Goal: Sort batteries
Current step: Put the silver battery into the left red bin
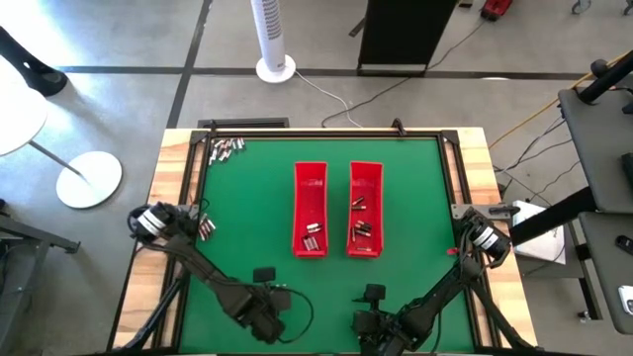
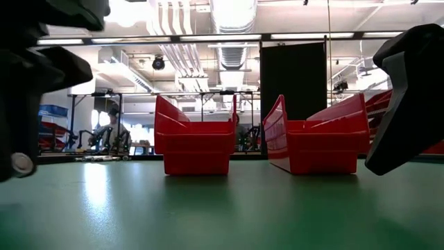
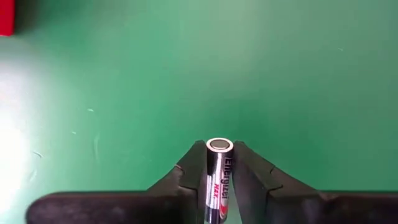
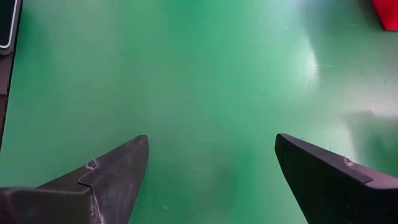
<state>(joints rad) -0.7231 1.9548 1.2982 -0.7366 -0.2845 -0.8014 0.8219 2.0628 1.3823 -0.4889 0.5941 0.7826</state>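
From above, two red trays stand side by side in the middle of the green desk (image 1: 247, 198): the left tray (image 1: 311, 210) and the right tray (image 1: 365, 210), each with a few batteries lying in its near half. A loose pile of batteries (image 1: 226, 148) lies at the far left corner of the desk, well apart from the left tray, and a smaller cluster (image 1: 205, 228) lies near the desk's left edge, again well left of that tray. The left gripper (image 1: 188, 220) is towards the desk's near edge, left of centre, while the right gripper (image 1: 465, 247) waits near the desk's right edge, well right of the right tray. From desk height, both trays show end on, the left tray (image 2: 195, 142) and the right tray (image 2: 320, 142), with dark arm parts blurred at either side. In the left wrist view, the left gripper's fingers (image 3: 193, 171) are clenched on one battery (image 3: 218, 177), silver and black with red lettering, its flat end pointing forward over bare green. In the right wrist view, the right gripper (image 4: 211, 168) has its fingers spread wide, grasping nothing. The step in hand looks like the carry after a pick: the next move calls for bringing the held battery over whichever tray suits its kind and letting go low inside it.
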